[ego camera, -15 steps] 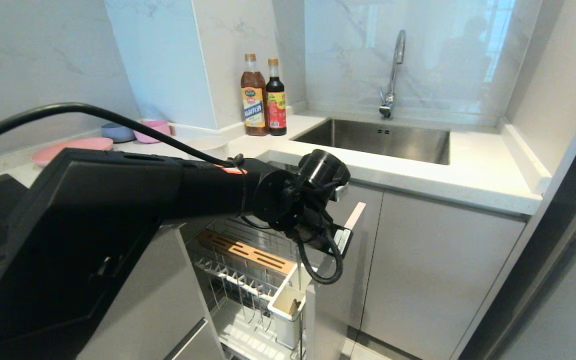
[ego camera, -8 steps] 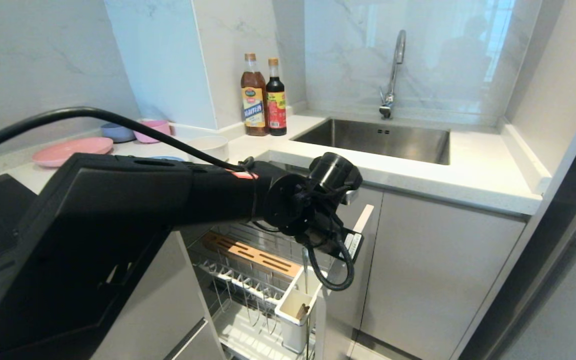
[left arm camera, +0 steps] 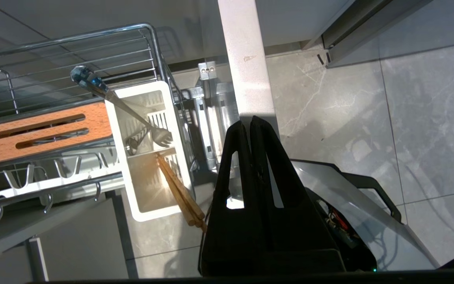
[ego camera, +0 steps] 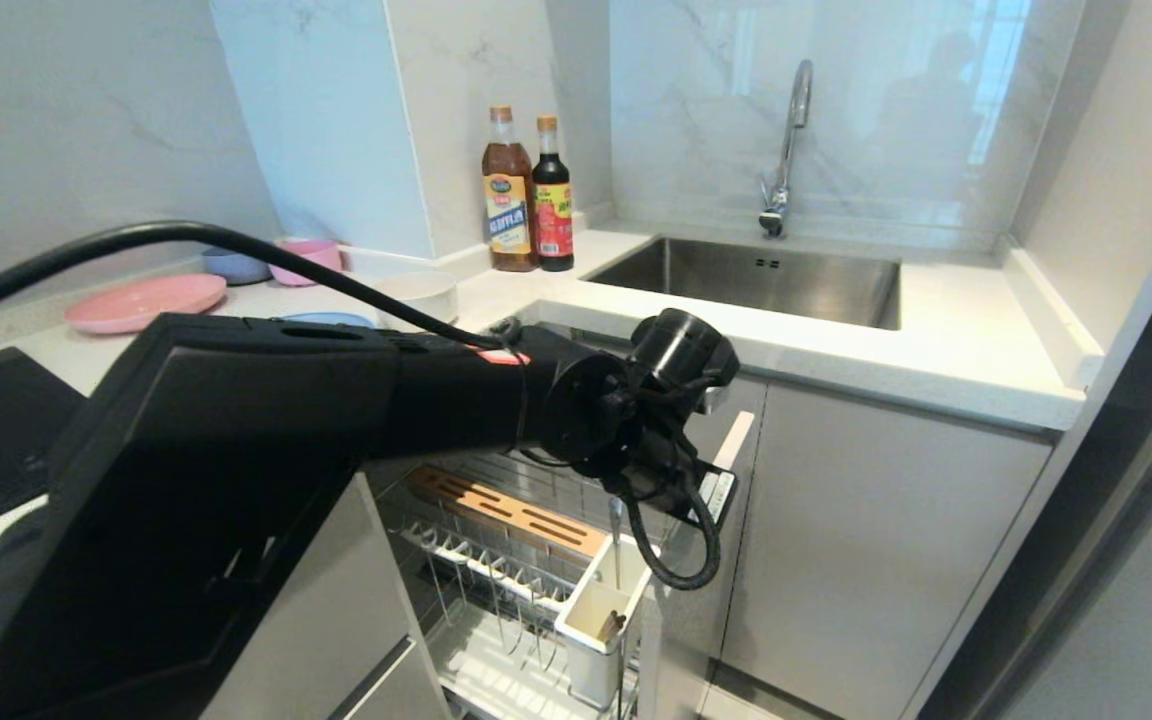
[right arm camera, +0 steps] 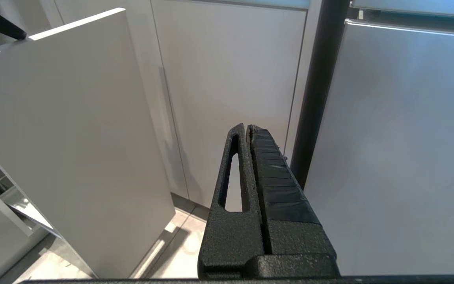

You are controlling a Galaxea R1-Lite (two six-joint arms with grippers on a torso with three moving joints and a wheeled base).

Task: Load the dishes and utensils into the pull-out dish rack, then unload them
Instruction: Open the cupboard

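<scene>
We see the white caddy at the front corner of the pulled-out rack holding a silver fork, leaning, and wooden chopsticks. Our left gripper is clenched and empty above the front panel; our right gripper is clenched too.

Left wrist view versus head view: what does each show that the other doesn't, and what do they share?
Only the left wrist view shows the shut left gripper at the grey front panel's top edge and the floor. Only the head view shows the counter with the cream-white bowl, pink plate, bottles and sink. Both show the pull-out dish rack with its wooden strip and the white caddy holding the fork and chopsticks.
</scene>
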